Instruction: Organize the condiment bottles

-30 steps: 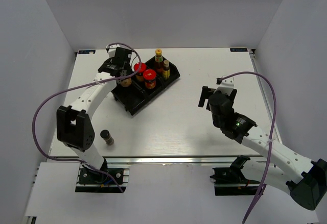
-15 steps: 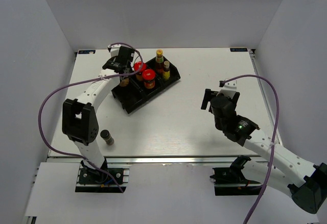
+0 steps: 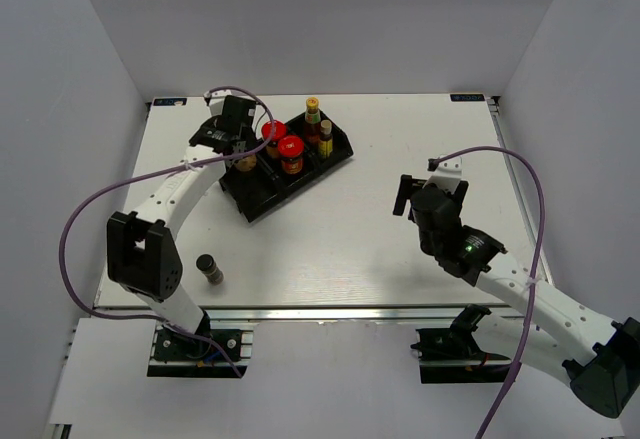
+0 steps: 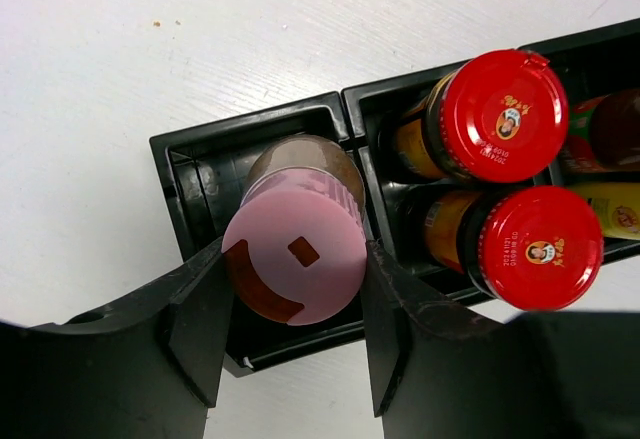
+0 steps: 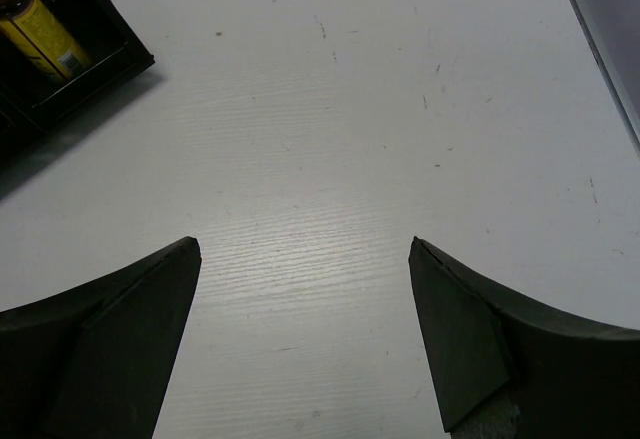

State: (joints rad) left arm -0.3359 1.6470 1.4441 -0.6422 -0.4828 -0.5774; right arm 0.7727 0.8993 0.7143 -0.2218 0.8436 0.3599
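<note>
Robotics lab test cell: the left arm (image 3: pixel 178 191) and the right arm (image 3: pixel 520 284), both white-shelled with black joints, are seen bolted side by side to an aluminium rail (image 3: pixel 330 311) at the near edge of a white table (image 3: pixel 350 244). The table is boxed in by plain pale walls (image 3: pixel 320 19). Purple cables (image 3: pixel 543 217) are looped loosely along the arms.
</note>
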